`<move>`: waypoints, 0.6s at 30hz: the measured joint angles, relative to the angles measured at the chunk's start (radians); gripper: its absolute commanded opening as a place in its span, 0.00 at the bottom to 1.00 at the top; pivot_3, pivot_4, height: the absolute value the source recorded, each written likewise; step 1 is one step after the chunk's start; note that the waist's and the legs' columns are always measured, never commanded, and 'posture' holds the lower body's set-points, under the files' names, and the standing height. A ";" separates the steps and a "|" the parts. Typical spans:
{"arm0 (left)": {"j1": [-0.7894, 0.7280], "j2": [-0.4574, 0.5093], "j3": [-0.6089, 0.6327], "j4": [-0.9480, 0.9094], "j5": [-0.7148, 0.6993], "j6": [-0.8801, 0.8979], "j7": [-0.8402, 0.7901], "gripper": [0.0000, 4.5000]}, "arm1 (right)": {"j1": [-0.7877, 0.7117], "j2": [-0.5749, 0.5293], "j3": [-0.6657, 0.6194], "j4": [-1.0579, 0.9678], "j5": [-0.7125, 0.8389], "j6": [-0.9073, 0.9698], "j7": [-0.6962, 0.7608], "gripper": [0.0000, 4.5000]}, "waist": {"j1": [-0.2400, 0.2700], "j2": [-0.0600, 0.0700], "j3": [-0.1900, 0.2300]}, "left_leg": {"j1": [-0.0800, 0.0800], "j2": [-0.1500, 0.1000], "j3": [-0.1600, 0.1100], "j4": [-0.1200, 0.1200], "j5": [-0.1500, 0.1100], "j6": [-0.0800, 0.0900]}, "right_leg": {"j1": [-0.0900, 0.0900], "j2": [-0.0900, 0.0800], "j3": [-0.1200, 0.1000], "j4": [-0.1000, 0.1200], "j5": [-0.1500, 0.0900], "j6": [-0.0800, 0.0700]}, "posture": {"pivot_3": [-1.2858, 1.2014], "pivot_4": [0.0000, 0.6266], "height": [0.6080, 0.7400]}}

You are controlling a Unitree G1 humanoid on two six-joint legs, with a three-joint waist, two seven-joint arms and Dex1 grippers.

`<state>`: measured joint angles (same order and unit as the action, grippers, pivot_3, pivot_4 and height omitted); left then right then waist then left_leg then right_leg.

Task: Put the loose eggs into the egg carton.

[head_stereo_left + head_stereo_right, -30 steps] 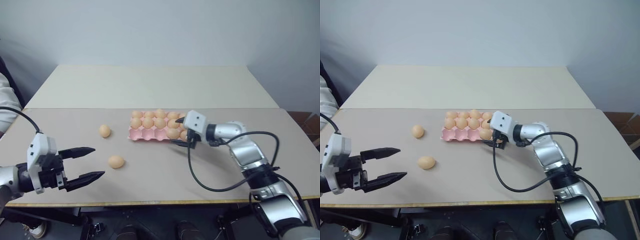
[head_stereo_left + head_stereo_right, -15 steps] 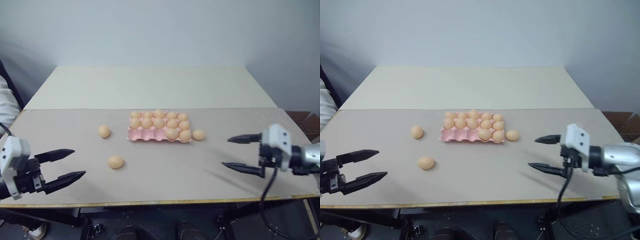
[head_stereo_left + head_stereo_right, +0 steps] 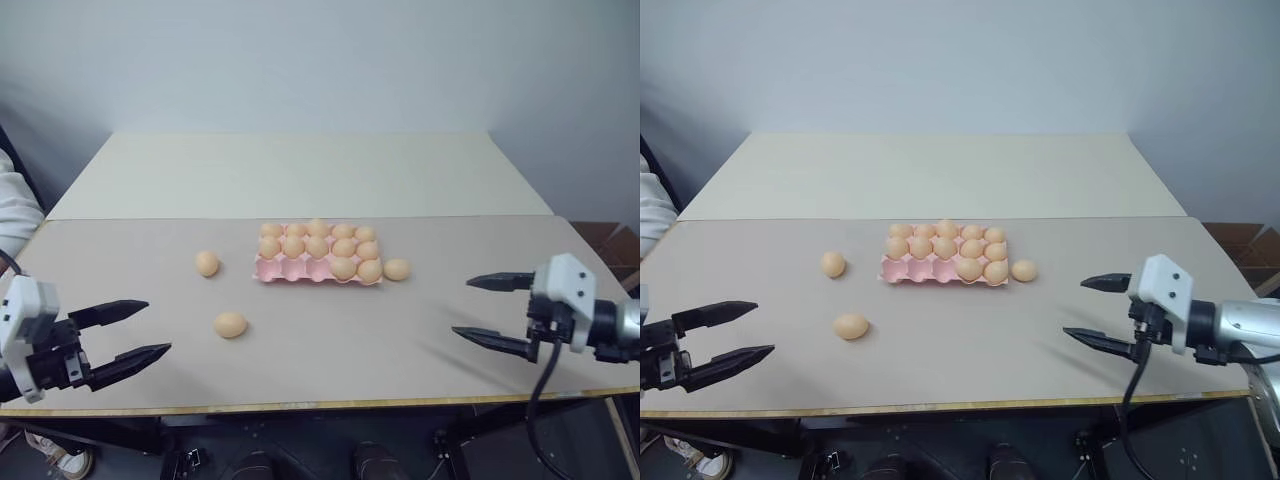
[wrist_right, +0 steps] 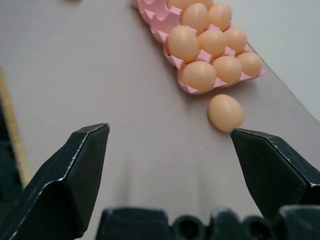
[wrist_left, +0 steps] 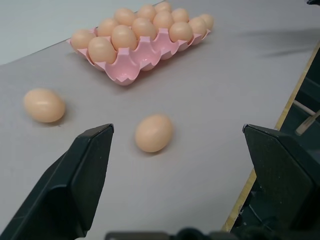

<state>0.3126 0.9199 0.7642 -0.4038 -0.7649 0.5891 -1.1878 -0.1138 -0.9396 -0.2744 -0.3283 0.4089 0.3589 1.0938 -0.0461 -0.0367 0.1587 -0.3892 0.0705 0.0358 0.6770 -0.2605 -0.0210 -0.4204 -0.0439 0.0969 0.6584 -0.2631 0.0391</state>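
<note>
The egg carton [image 3: 318,262] sits small at the centre of the head views, but its front-row cups can be counted as full or bare there. In the right wrist view the carton [image 4: 160,20] runs off the top edge. A sleeve [image 3: 14,205] is cut by the left edge. The right gripper [image 3: 497,312] trails an arm clipped at the right edge.

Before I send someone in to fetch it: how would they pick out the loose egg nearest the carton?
Find the pink egg carton in the middle of the grey table. Just off its near corner on the robot's right lies one egg. Unlike its neighbours in the cups, it sits on the bare tabletop.
</note>
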 measured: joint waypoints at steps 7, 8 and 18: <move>-0.026 -0.002 -0.026 -0.006 0.000 -0.001 0.008 1.00 | -0.314 0.128 0.350 0.351 -0.331 -0.167 -0.122 0.99 | 0.000 0.000 0.000 | -0.001 0.000 0.001 -0.001 0.000 0.000 | -0.002 0.000 0.000 0.000 0.000 0.000 | 0.52 0.24 1.00; -0.027 -0.002 -0.028 -0.006 0.000 -0.001 0.010 1.00 | -0.354 0.152 0.382 0.413 -0.358 -0.192 -0.129 0.99 | 0.001 0.000 0.000 | -0.002 0.000 0.001 -0.001 0.000 0.000 | -0.002 0.000 0.000 -0.001 0.000 -0.001 | 0.52 0.24 1.00; -0.007 -0.013 -0.034 -0.036 0.000 -0.001 0.026 1.00 | -0.609 0.294 0.507 0.875 -0.526 -0.422 -0.186 0.91 | 0.000 0.001 0.000 | -0.002 0.000 0.001 -0.001 0.000 0.000 | -0.002 0.000 0.000 -0.001 0.000 -0.001 | 0.52 0.24 1.00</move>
<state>0.3059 0.9073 0.7302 -0.4402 -0.7650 0.5880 -1.1622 -0.7233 -0.6454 0.2324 0.5463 -0.1170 -0.0631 0.9080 -0.0459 -0.0360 0.1591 -0.3916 0.0706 0.0363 0.6756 -0.2605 -0.0211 -0.4224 -0.0440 0.0966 0.6574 -0.2629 0.0384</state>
